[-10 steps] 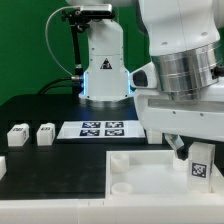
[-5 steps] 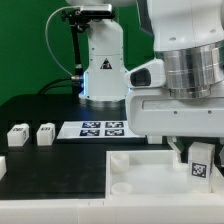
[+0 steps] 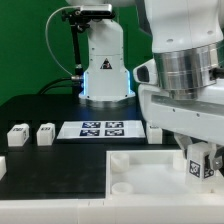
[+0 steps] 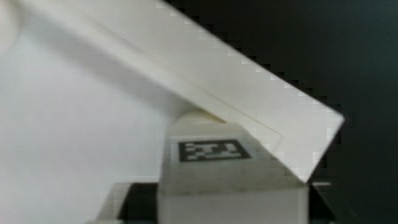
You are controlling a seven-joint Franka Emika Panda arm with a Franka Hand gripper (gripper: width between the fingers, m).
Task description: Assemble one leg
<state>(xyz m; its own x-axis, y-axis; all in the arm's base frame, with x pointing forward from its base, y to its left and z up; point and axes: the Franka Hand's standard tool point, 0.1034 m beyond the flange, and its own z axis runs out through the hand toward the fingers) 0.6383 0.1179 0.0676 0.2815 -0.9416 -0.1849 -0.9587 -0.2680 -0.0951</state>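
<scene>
While claw (image 3: 200, 160) grips leg (image 3: 196, 166) in tray (image 3: 140, 170) | spare legs (image 3: 30, 134) apart

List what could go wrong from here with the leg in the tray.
1. The leg stands in the tray's corner socket, held by the gripper; if it is askew, it could jam on the rim.
2. In the exterior view the arm hides that corner, so alignment is hard to judge.
3. A tilted leg could slip between the fingers.

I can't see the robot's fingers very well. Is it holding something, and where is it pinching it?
Yes. The tool holds one leg, a small white block with a tag, pinched by its sides, in the big white tray.
</scene>
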